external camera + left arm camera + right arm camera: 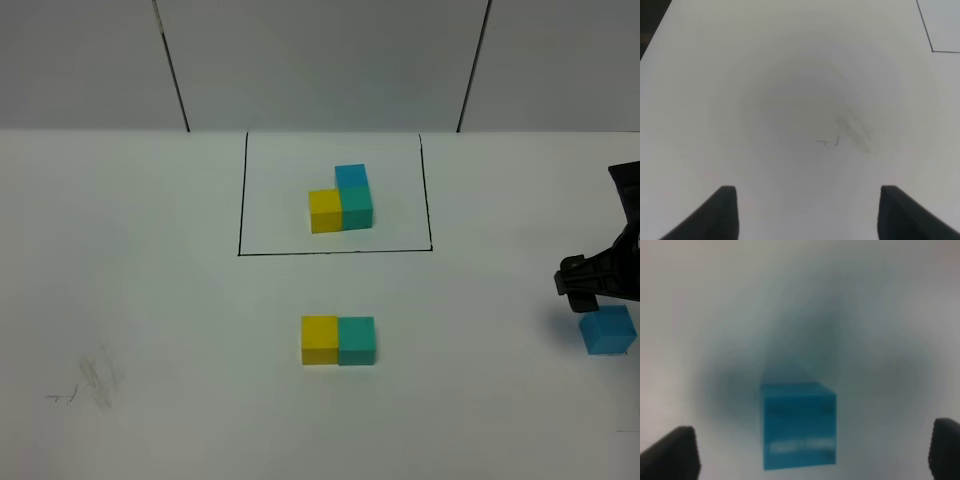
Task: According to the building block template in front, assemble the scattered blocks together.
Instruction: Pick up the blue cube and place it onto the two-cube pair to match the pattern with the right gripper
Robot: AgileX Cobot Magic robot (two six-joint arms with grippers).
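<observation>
Right end effector point(810, 450) wide apart over blue cube point(799, 425), no contact. Left end effector point(807, 210) apart, empty. Yellow cube point(320, 340) and green cube point(356, 340) touch mid-tabletop point(150, 300), in front of framed template point(342, 200).

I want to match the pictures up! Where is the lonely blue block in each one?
Exterior high: blue block at far right edge, just below right gripper.
Left wrist: not in it.
Right wrist: blue block, blurry, between the open fingers.
Shared landmark: grey scribble, in high and left wrist views.
</observation>
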